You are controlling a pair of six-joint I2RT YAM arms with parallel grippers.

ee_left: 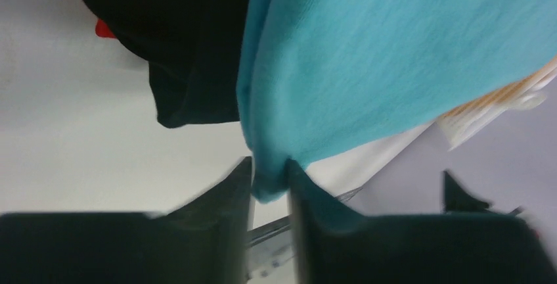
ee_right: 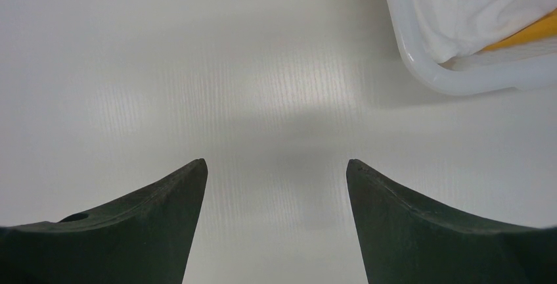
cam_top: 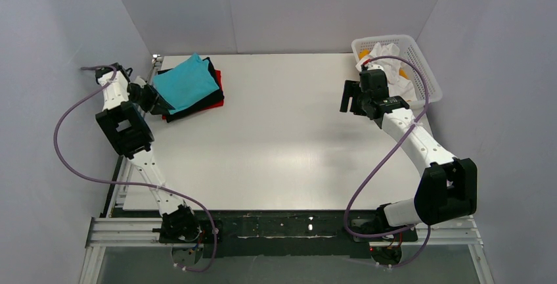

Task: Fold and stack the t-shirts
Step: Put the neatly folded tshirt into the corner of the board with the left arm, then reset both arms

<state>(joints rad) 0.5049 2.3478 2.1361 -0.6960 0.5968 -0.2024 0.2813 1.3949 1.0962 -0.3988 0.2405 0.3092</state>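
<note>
A folded turquoise-blue t-shirt [cam_top: 186,83] lies tilted on a stack at the table's far left, over a black t-shirt [cam_top: 197,104] and a red t-shirt [cam_top: 219,77] whose edge peeks out. My left gripper [cam_top: 156,102] is at the stack's left corner, shut on the turquoise shirt's edge. In the left wrist view the turquoise cloth [ee_left: 368,67] is pinched between my fingers, my left gripper [ee_left: 270,177] well above the table, with the black shirt [ee_left: 190,41] beside it. My right gripper [cam_top: 350,96] hangs open over bare table; its jaws [ee_right: 276,165] hold nothing.
A white mesh basket [cam_top: 420,60] holding white and orange cloth stands at the far right corner, just behind my right gripper; its rim [ee_right: 420,67] shows in the right wrist view. Walls close in on three sides. The table's left rail [cam_top: 155,60] runs beside the stack.
</note>
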